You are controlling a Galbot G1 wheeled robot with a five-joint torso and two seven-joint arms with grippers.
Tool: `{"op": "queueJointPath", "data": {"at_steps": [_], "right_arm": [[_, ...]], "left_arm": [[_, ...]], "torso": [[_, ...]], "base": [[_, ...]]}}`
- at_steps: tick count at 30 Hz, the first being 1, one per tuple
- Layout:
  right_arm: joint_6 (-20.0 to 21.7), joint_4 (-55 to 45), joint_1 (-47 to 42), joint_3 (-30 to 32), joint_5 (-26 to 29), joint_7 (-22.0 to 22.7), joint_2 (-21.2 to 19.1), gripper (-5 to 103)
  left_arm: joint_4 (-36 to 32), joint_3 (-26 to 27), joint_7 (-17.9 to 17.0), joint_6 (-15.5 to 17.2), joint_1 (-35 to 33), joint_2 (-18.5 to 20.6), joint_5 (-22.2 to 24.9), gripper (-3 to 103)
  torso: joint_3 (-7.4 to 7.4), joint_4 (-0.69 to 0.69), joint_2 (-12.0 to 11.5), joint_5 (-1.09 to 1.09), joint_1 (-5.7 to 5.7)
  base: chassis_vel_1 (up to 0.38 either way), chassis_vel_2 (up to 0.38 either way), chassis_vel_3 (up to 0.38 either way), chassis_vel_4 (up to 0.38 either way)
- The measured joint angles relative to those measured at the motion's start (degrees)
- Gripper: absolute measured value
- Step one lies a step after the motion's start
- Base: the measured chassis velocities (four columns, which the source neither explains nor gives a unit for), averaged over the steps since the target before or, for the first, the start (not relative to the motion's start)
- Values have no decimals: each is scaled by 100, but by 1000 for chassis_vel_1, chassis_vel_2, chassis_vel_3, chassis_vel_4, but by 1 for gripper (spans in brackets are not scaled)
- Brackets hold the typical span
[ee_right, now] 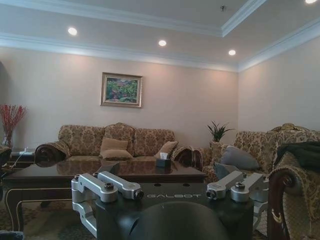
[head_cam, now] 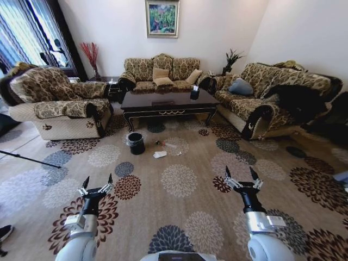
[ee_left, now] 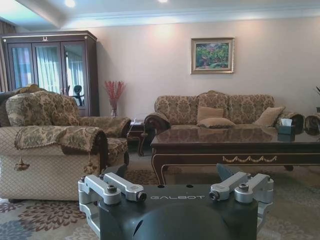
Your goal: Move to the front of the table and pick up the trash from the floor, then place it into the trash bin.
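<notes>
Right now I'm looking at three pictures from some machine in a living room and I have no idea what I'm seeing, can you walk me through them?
It is a wheeled robot with two arms. The wide picture comes from a camera on its head, looking down at a flowered carpet. The two pronged things low in that view are its hands: the left gripper and the right gripper, both open and holding nothing.

The other two pictures come from cameras on each wrist, looking forward over the gripper's own black body toward the sofas.

Ahead stands the table, dark and glossy, with a tissue box on it. On the floor in front of it are the trash bin, a white crumpled tissue and a few smaller bits of trash nearby. The robot is some way back from them.
</notes>
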State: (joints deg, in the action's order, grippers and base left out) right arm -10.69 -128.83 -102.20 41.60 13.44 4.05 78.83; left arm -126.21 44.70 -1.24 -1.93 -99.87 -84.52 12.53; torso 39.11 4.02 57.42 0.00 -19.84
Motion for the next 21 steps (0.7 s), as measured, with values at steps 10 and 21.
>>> {"op": "queueJointPath", "data": {"at_steps": [10,21], "right_arm": [[26,34,9,-3,-7,26,5,100],[75,63,34,-10,-7,98,-30,100]], "left_arm": [[40,-18,6,-17,29,2,-16,100],[49,-2,8,-13,39,30,-12,100]], "torso": [[-155,0,-280,0,125],[-334,0,-585,0,252]], "base": [[0,0,0,0],[0,0,0,0]]}}
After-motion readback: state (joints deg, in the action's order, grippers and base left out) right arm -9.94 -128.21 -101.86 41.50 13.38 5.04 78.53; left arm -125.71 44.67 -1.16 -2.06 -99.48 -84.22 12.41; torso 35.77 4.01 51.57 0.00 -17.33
